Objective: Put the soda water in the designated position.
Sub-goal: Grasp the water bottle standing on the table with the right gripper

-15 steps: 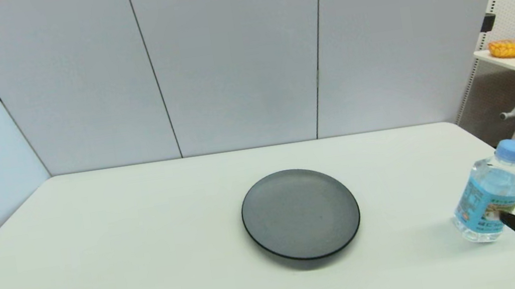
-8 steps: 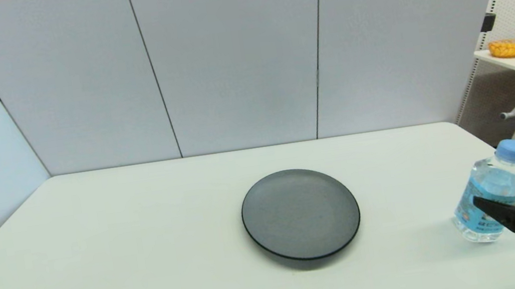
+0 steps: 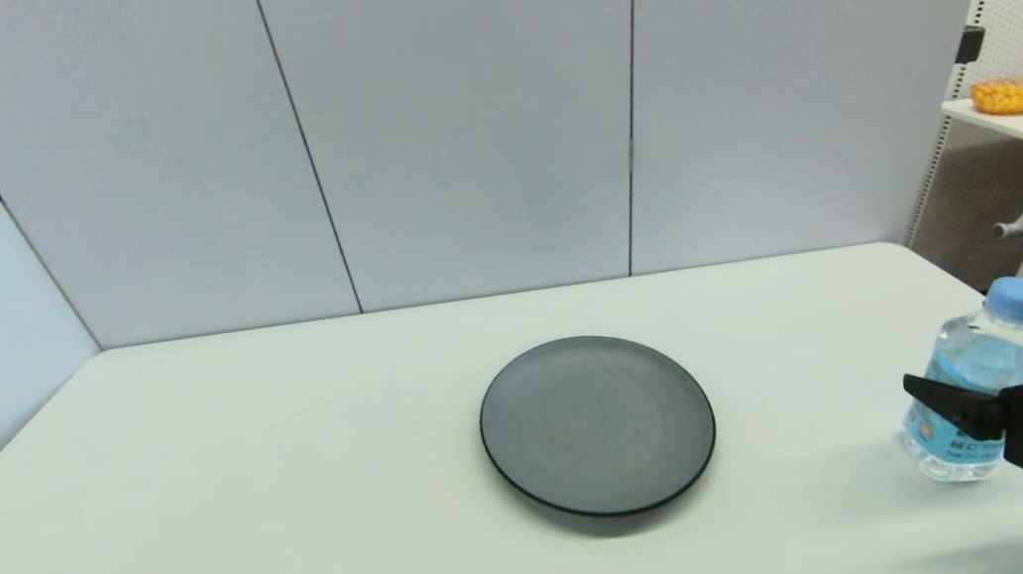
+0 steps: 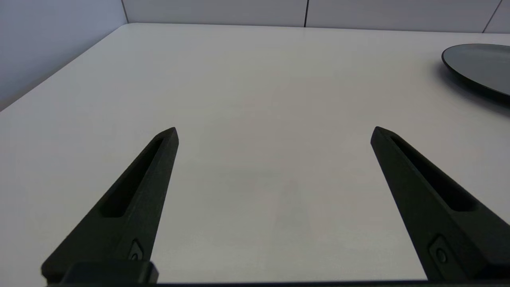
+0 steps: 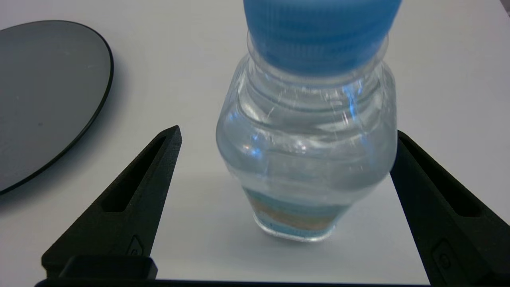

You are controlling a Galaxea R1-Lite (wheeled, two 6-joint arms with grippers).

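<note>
2 black tapered right gripper (image 5: 285,133) fingers spread around upright clear plastic soda water (image 5: 306,131), left gripper (image 4: 275,133) fingers open.

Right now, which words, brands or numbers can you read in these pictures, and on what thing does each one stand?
None can be read.
The soda water: its blue label carries print, too small and blurred to read, partly hidden by the right gripper.
The plate: no writing.
</note>
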